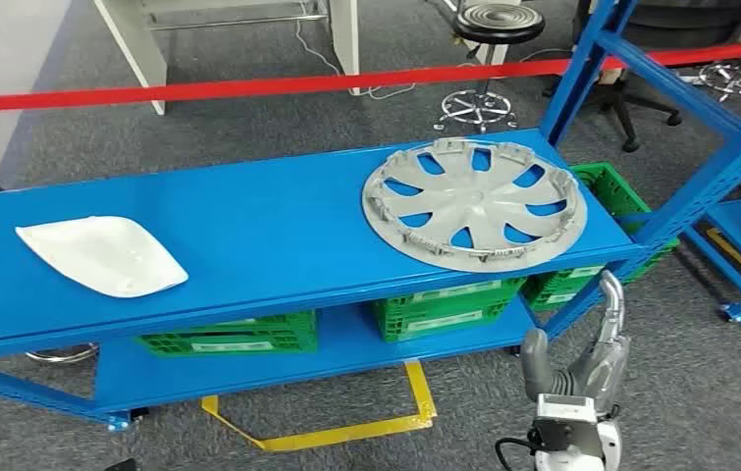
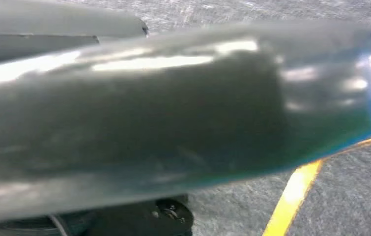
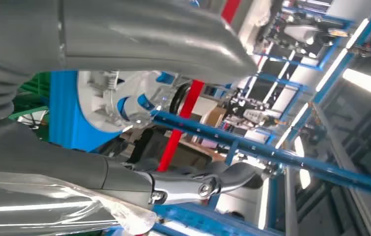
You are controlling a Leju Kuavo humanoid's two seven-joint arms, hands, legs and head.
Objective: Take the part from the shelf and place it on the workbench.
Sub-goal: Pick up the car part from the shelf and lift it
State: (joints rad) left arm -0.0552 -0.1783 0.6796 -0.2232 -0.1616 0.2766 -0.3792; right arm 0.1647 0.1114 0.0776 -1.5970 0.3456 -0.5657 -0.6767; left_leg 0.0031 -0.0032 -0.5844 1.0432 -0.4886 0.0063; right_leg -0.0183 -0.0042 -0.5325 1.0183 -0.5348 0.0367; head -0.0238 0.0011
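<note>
My shelf (image 1: 248,226) is bright blue; on it I see a silver-grey wheel cover (image 1: 474,203) and a white part (image 1: 101,255). Green crates (image 1: 445,309) sit below, over speckled grey carpet (image 1: 278,128) with yellow tape (image 1: 346,432), perhaps slightly blurred; my right hand (image 1: 587,368) is grey

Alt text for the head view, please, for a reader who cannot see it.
A grey wheel cover lies flat on the right of a blue shelf, slightly overhanging its front edge, with a white curved part on the left. The robot's right hand is raised below the wheel cover, fingers apart and holding nothing. Green crates sit on the lower level.
</note>
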